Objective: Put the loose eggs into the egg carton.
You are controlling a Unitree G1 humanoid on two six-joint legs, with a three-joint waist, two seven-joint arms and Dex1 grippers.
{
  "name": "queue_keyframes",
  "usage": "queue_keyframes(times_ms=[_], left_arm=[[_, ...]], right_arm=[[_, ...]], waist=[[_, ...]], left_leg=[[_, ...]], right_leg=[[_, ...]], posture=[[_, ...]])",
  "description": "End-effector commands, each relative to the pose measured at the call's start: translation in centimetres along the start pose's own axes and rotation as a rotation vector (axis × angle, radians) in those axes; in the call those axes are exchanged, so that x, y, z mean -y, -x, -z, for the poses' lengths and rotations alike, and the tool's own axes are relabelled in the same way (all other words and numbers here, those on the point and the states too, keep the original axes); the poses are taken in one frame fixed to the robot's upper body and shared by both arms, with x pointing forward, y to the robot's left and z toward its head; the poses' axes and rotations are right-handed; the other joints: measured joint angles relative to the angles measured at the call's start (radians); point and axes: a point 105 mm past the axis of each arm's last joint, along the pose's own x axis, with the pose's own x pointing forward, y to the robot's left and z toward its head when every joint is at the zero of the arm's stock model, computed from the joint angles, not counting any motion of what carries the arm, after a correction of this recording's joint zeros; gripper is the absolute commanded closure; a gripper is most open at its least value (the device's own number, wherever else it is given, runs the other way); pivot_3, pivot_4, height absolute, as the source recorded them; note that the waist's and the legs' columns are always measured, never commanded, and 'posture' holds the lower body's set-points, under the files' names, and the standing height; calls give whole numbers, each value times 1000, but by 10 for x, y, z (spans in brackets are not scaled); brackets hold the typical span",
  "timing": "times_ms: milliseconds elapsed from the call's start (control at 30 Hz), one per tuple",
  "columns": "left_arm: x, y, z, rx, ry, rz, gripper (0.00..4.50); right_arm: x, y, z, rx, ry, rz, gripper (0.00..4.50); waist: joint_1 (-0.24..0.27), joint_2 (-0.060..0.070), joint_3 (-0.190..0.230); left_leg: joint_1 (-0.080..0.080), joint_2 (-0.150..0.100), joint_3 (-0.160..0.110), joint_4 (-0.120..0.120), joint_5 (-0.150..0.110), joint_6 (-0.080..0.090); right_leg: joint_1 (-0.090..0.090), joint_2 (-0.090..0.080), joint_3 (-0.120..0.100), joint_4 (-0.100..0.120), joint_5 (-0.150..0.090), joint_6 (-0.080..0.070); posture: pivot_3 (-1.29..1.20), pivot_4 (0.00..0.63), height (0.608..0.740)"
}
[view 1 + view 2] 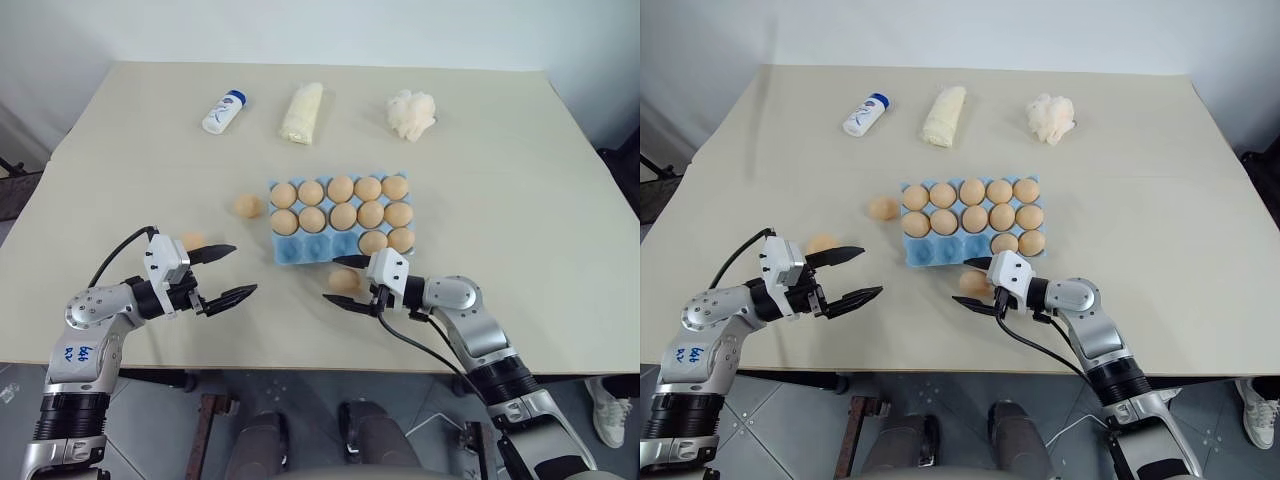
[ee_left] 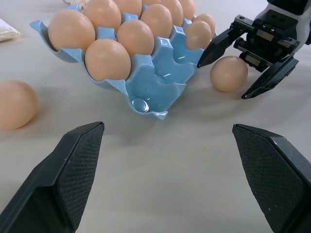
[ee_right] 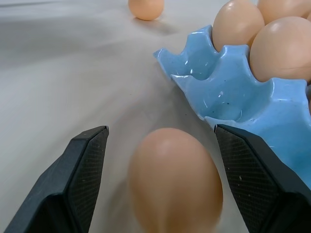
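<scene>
My right claw [image 1: 347, 283] sits spread around one loose egg [image 1: 343, 279] on the counter [image 1: 520, 200], not touching, just beside the egg carton [image 1: 300, 249]. Left claw [image 1: 222, 272] wide open, empty; 2 eggs [image 1: 248, 206] nearby.

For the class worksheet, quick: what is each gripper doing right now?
Left gripper: open, holding nothing.
Right gripper: open, fingers either side of a loose egg.

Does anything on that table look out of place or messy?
Three eggs lie loose on the table instead of in the blue egg carton: one between the right gripper's open fingers, one left of the carton, one by the left gripper. Three near-row cups are empty. Nothing looks broken or spilled.
</scene>
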Motion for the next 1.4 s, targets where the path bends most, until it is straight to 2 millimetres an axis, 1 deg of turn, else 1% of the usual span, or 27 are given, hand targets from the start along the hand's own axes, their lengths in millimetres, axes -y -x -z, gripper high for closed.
queue_keyframes(times_ms=[33,100,267,400,500,667,767,867,900,933,967,1033,1100,1200,1267,1333,1400], left_arm=[[2,-2,-7,27,-33,7,0],[1,-1,-7,27,-32,6,0],[0,-1,-6,29,-28,2,0],[2,-3,-4,32,-24,5,0],[1,-4,-5,36,-23,6,0],[-1,-3,-6,35,-28,3,0],[-2,-3,-6,34,-30,1,0],[-1,-2,-6,33,-30,-1,0],[-1,-2,-5,32,-30,-1,0],[-1,-1,-5,32,-30,-1,0],[0,-1,-5,29,-29,-3,0],[0,1,-4,26,-28,-7,0],[0,1,-4,24,-27,-10,0],[1,1,-3,25,-25,-9,0],[2,0,-3,28,-25,-11,0],[2,-1,-3,30,-25,-12,0],[2,-1,-3,31,-24,-13,0]], right_arm=[[0,3,0,-18,30,-22,879],[-4,7,-5,13,18,-58,879],[5,11,-17,70,43,-32,879],[7,11,-11,27,30,-47,879],[4,9,-4,-7,23,-75,879],[3,4,1,-10,6,-88,879],[4,0,-3,16,4,-83,1499],[5,-2,-10,45,4,-79,2519],[5,-2,-13,55,-2,-85,2737],[5,-2,-15,62,-6,-89,2826],[7,-2,-21,82,-7,-82,2844],[17,-1,-33,119,-4,-50,2844],[26,0,-39,125,9,-19,2844],[46,-1,-38,99,31,38,2844],[55,-2,-36,84,51,66,2844],[60,-3,-36,81,67,79,2844],[65,-4,-35,77,48,103,2844]], waist=[[0,0,0],[2,0,0],[1,0,0],[1,0,0],[2,0,0],[1,0,0],[1,0,0],[1,0,0],[2,0,0],[2,0,0],[2,0,0],[2,0,0],[-1,0,0],[-1,0,0],[0,0,0],[0,0,0],[1,0,0]], left_leg=[[0,0,0,0,0,0],[0,0,0,0,0,0],[0,0,0,-1,0,0],[0,0,0,0,0,0],[0,0,0,0,0,0],[0,0,0,-1,0,0],[0,0,0,-1,0,0],[0,0,0,0,0,0],[0,0,0,0,0,0],[0,0,0,0,0,0],[0,0,0,0,0,0],[0,0,0,0,0,0],[-1,0,0,-1,0,0],[0,0,0,0,0,0],[0,0,0,0,0,0],[0,0,0,-1,0,0],[-1,0,0,-1,0,0]], right_leg=[[0,0,0,0,0,0],[0,0,0,0,0,0],[0,0,0,-1,0,0],[0,0,0,-1,0,0],[0,0,0,0,0,0],[0,0,0,-1,0,0],[0,0,0,-1,0,0],[0,0,0,0,0,0],[0,0,0,0,0,0],[0,0,0,0,0,0],[0,0,0,0,0,0],[0,0,0,0,0,0],[-1,0,0,0,0,0],[-1,0,0,0,0,0],[-1,0,-1,0,0,0],[-1,0,-1,0,0,0],[-1,0,-1,-1,0,0]], posture=[[0,150,740],[0,150,740],[0,150,740],[0,150,740],[0,150,740],[0,150,740],[0,150,740],[0,150,740],[0,150,740],[0,150,740],[0,150,740],[0,150,740],[0,150,740],[0,150,740],[0,150,740],[0,150,740],[0,150,740]])
